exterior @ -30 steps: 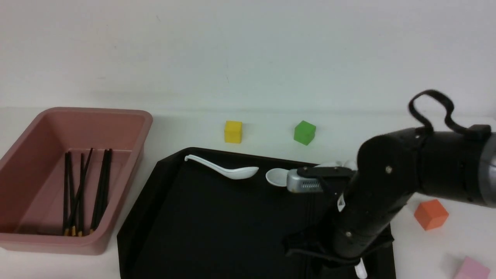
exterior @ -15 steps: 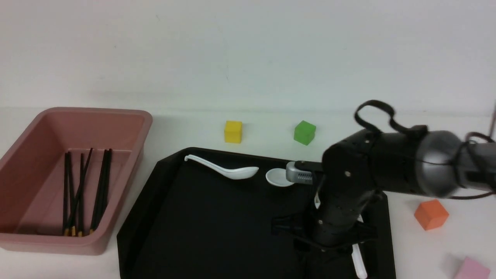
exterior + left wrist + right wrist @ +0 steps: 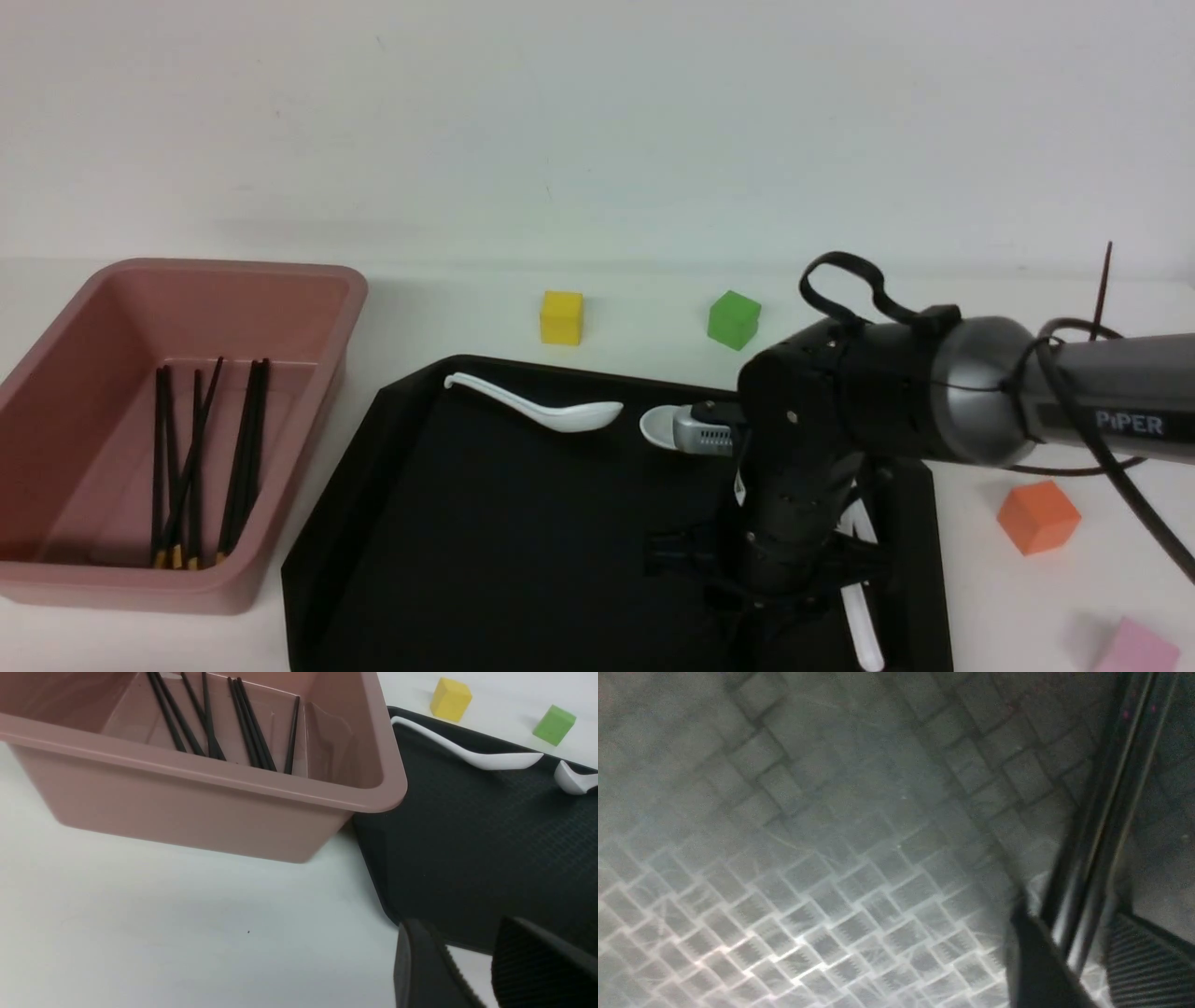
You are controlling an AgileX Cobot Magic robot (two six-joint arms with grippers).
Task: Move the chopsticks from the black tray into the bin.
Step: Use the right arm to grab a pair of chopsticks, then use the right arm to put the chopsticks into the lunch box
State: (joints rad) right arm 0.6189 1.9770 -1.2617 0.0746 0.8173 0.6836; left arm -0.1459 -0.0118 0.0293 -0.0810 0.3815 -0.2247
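Several chopsticks [image 3: 196, 457] lie in the pink bin [image 3: 317, 280]; the left wrist view shows these chopsticks [image 3: 243, 732] over the bin's near wall [image 3: 187, 772]. My right arm [image 3: 794, 485] reaches down onto the right part of the black tray [image 3: 485, 541]. Close above the tray's textured floor [image 3: 784, 858], my right gripper [image 3: 1066, 914] stands open astride two chopsticks [image 3: 1106, 812], one finger [image 3: 1031, 952] against them and a gap on the other side. My left gripper [image 3: 460, 926] is open and empty near the tray's corner [image 3: 467, 835].
Two white spoons [image 3: 541, 409] [image 3: 663, 427] lie at the tray's far edge and a third spoon [image 3: 859, 616] beside my right arm. A yellow block [image 3: 562, 317] and a green block [image 3: 734, 319] stand behind the tray. An orange block [image 3: 1038, 515] and a pink block [image 3: 1134, 647] sit right of it.
My right arm has swung left and stretched out lower over the tray's right part. The bin, its chopsticks and the far spoons have stayed put.
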